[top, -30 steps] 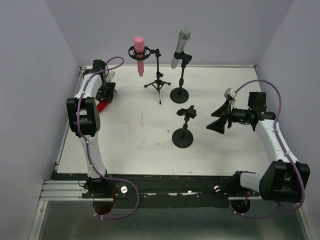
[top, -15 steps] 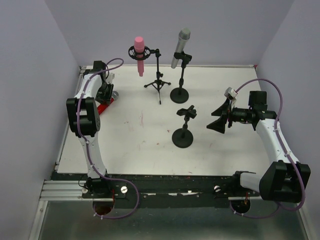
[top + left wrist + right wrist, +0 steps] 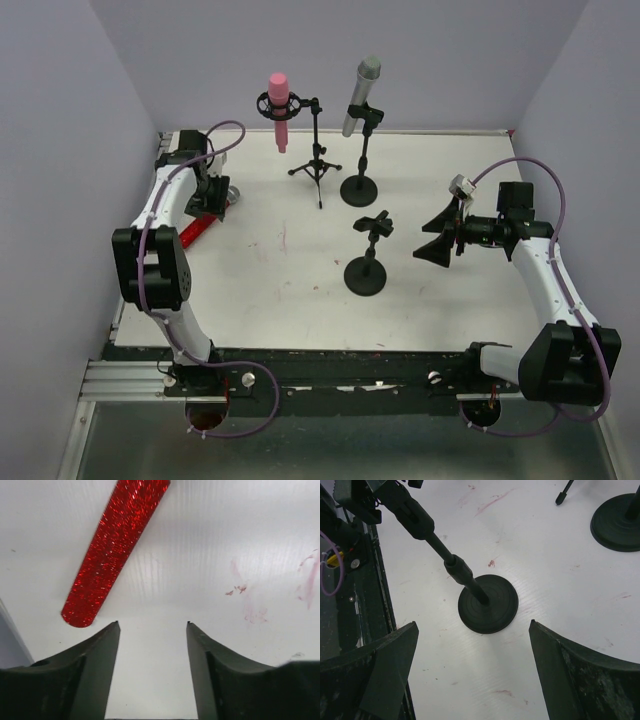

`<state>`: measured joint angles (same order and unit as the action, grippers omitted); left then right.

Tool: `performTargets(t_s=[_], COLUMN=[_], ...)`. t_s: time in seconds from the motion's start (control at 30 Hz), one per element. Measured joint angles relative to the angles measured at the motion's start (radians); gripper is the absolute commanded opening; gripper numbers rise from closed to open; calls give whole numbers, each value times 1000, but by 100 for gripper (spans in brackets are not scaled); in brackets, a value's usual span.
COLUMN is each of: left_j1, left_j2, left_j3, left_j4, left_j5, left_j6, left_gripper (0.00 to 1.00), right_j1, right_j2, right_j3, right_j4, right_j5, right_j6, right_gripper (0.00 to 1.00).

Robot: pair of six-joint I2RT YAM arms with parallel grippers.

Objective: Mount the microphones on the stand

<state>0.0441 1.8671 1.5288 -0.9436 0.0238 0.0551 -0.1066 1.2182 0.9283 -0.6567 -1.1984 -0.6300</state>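
Microphone (image 3: 112, 545) — glitter-red, round-ended cylinder — on ridged white table (image 3: 225, 540)

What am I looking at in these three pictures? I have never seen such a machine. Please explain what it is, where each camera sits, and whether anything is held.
Two robot arms, left and right, are bolted at the near edge of a white table. One picture looks down from above and behind them; the other two come from cameras on the wrists. The pink microphone and the silver microphone sit in stands; the third stand is empty. The red microphone lies flat on the table. The left gripper is open near it; the right gripper is open, facing the empty stand. Nothing is held.
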Motion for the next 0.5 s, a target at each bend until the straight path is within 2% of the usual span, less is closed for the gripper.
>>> performTargets(t_s=[0.1,0.17,0.3,0.5], left_j1=[-5,-5,1,1], left_j2=[-112,-134,-59,100], left_j3=[5,35,105,119], left_j4=[43,50,66,74], left_j5=[3,4,-14,-140], left_j6=[13,27,69,123], left_gripper=[71,71,71,71], right_j1=[0,0,0,0], right_j2=[0,-1,-2,-2], right_j3=[0,0,0,0], right_j4=[0,0,-1,-2], right_j5=[-3,-4,-4,-4], right_j6=[0,0,0,0], right_gripper=[100,100,100,100])
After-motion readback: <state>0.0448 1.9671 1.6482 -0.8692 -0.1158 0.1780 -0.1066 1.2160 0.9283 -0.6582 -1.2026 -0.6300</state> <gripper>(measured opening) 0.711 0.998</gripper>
